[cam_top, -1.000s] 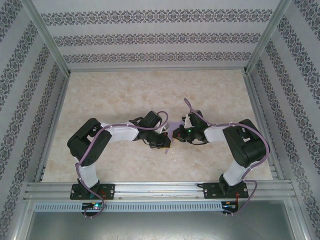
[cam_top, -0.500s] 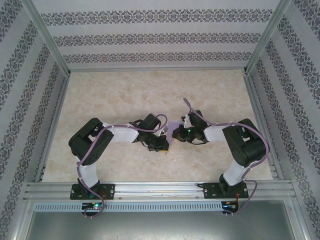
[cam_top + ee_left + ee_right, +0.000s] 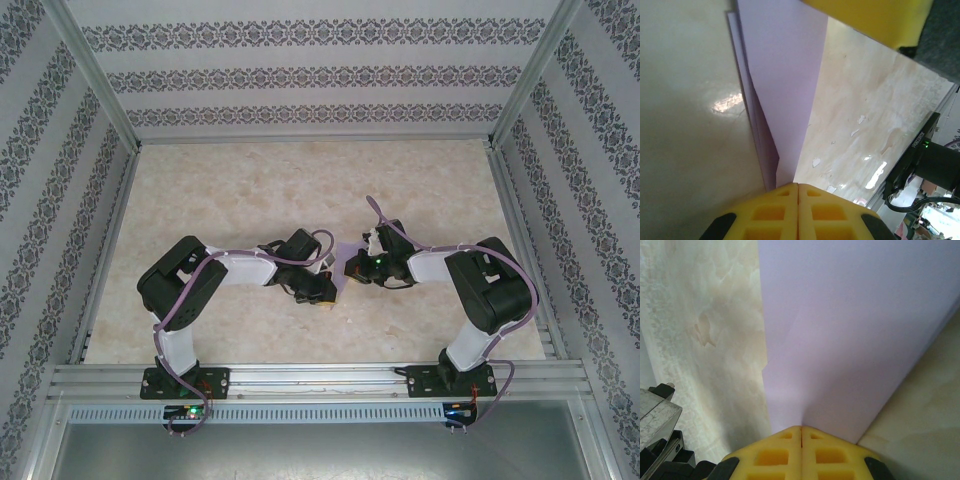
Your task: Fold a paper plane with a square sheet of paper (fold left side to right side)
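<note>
The square sheet of paper [image 3: 341, 267] is lavender, folded and creased, and lies mid-table between the two wrists. In the left wrist view the paper [image 3: 785, 75] narrows to a point with one flap raised, shadow under it. That point runs under one finger of my left gripper [image 3: 798, 184], which is shut. My left gripper [image 3: 327, 289] sits just left of the sheet. My right gripper [image 3: 801, 427] is shut, its tips resting on the flat paper [image 3: 855, 330]. That right gripper [image 3: 352, 270] is at the sheet's right, and one of its yellow fingers [image 3: 875, 20] faces the left one.
The marble tabletop [image 3: 250, 190] is walled by patterned panels [image 3: 300, 75] at the back and sides. An aluminium rail [image 3: 320, 378] runs along the near edge, holding both arm bases. A black part of the right arm [image 3: 935, 160] stands close past the paper.
My left gripper has shifted slightly toward the near edge, and less lavender paper shows between the two wrists. The right arm has stayed put.
</note>
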Controlling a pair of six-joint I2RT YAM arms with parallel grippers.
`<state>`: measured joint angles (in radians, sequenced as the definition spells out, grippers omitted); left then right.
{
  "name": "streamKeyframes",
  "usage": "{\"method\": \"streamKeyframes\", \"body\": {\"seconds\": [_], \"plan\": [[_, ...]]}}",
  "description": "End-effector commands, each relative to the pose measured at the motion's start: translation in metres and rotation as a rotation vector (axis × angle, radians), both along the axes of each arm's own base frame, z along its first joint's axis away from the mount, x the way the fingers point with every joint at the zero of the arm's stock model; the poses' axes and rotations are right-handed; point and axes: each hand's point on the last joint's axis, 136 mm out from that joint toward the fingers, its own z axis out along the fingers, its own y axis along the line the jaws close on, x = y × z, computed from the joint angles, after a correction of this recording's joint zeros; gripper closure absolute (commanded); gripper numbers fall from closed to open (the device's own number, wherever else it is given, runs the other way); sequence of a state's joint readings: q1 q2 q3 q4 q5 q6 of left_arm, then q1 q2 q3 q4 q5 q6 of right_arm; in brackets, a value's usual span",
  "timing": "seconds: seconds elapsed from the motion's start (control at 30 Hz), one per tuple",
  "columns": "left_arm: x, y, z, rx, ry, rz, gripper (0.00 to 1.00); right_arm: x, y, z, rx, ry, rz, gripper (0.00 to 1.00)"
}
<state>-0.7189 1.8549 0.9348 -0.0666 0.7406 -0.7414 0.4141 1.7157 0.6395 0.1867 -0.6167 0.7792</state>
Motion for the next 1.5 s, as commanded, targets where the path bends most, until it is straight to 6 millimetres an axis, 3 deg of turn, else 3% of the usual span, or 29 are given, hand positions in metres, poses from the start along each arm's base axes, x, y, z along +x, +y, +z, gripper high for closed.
{"method": "streamKeyframes", "body": {"seconds": [0.0, 0.67, 1.47], "plan": [[-0.005, 0.005, -0.009, 0.028, 0.013, 0.004, 0.93, -0.025, -0.022, -0.059, -0.205, 0.095, -0.005, 1.00], [-0.011, 0.006, -0.015, 0.016, 0.036, -0.001, 0.93, -0.026, -0.022, -0.063, -0.210, 0.106, -0.002, 1.00], [-0.038, 0.016, -0.017, 0.037, 0.057, -0.004, 0.93, -0.030, -0.024, -0.068, -0.222, 0.119, 0.000, 1.00]]}}
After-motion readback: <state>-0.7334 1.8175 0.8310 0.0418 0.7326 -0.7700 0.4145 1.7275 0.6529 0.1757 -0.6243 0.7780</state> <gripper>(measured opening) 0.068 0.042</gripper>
